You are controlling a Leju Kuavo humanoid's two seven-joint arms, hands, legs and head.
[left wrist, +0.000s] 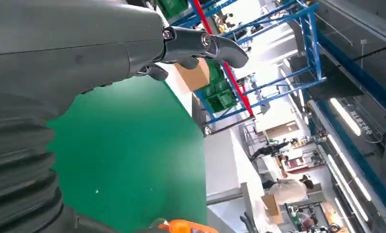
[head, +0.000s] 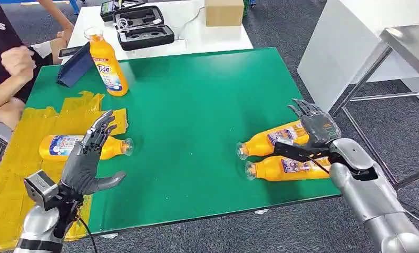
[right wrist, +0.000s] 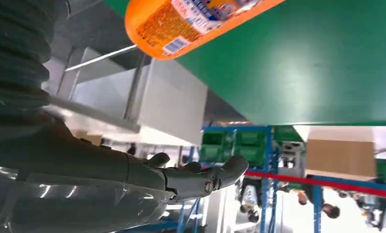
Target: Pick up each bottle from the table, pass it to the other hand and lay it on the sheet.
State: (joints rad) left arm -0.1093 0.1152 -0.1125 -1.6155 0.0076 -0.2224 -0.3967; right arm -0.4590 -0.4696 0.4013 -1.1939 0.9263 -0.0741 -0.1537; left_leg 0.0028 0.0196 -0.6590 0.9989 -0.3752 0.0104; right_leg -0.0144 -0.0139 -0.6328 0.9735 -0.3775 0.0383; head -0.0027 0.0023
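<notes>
Your left hand (head: pixel 86 158) is empty, fingers spread wide, and one bottle (head: pixel 80 146) lies on the yellow sheet (head: pixel 17 163) just beyond its fingertips. Your right hand (head: pixel 317 126) is empty too, fingers apart, over the two bottles (head: pixel 281 153) lying side by side on the green table (head: pixel 196 105); another bottle (head: pixel 108 63) stands far from both hands.

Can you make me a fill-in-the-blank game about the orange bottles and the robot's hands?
1. The bottle near the person's arm is standing ____.
2. Beside the right hand lie ____ bottles.
3. The bottle by the left hand lies on a ____ sheet.

Missing words: upright; two; yellow.
</notes>
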